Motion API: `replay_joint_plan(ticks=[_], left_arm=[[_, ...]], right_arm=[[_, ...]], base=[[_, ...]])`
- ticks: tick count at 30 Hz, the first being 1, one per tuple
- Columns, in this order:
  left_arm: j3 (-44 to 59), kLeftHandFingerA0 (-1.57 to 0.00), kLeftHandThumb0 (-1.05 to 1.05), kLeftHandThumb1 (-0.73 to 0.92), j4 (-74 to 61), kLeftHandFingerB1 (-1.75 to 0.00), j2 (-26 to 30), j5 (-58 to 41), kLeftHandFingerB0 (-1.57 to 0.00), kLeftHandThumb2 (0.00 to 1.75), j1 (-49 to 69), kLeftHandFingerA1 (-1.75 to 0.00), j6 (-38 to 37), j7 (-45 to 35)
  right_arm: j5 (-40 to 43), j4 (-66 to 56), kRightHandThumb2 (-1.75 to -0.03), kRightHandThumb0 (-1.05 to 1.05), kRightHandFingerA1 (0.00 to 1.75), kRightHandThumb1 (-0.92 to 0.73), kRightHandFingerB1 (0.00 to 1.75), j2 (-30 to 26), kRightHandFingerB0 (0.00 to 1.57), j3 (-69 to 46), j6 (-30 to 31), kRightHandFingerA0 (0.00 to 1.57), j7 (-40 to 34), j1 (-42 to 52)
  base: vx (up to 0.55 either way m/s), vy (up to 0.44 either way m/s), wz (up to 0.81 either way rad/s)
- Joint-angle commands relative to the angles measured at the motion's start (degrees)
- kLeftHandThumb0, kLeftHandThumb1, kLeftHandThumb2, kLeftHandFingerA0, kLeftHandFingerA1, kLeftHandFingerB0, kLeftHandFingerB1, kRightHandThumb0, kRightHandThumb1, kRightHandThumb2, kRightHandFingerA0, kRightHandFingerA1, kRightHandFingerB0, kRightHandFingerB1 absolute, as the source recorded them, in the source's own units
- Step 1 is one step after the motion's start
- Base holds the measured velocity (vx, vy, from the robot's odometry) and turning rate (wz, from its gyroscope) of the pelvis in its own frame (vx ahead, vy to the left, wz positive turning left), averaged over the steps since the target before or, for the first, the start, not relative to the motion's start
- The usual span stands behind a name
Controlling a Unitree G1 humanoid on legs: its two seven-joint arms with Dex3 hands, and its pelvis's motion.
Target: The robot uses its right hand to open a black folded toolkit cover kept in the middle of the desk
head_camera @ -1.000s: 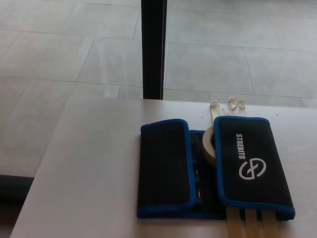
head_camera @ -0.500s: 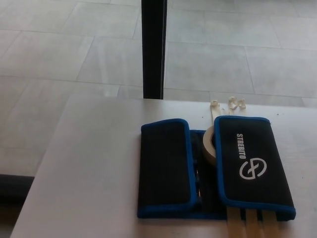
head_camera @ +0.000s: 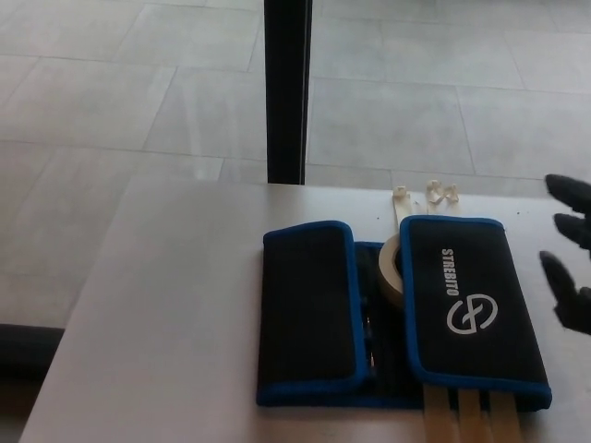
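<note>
A black toolkit cover (head_camera: 397, 314) with blue trim lies folded in the middle of the white desk (head_camera: 175, 305). Its left flap (head_camera: 307, 312) and its right flap (head_camera: 469, 305), which bears a white logo, are both folded inward. A roll of pale tape (head_camera: 390, 268) shows in the gap between them. My right hand (head_camera: 568, 251) comes in at the right edge, open with its black fingers apart, just right of the right flap and not touching it. My left hand is out of sight.
A black post (head_camera: 286, 92) stands behind the desk's far edge. Pale straps (head_camera: 462, 417) stick out under the cover at the front, and white clips (head_camera: 427, 192) lie behind it. Grey floor tiles lie beyond the desk.
My right hand has come into view at the right edge. The cover has not moved.
</note>
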Motion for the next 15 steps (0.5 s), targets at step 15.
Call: replay_joint_plan(ticks=[15], left_arm=[[0.0,-0.21,-0.62,0.48,0.7,-0.88,1.9,-0.8,-0.26,1.39,-0.8,-0.85,1.6,-1.1]], right_arm=[[-42.8,-2.6,-0.87,-0.52,0.58,-0.52,0.54,-16.5,0.37,25.2,-4.4,0.25,6.5,-2.8]], base=[[0.0,0.0,0.0]])
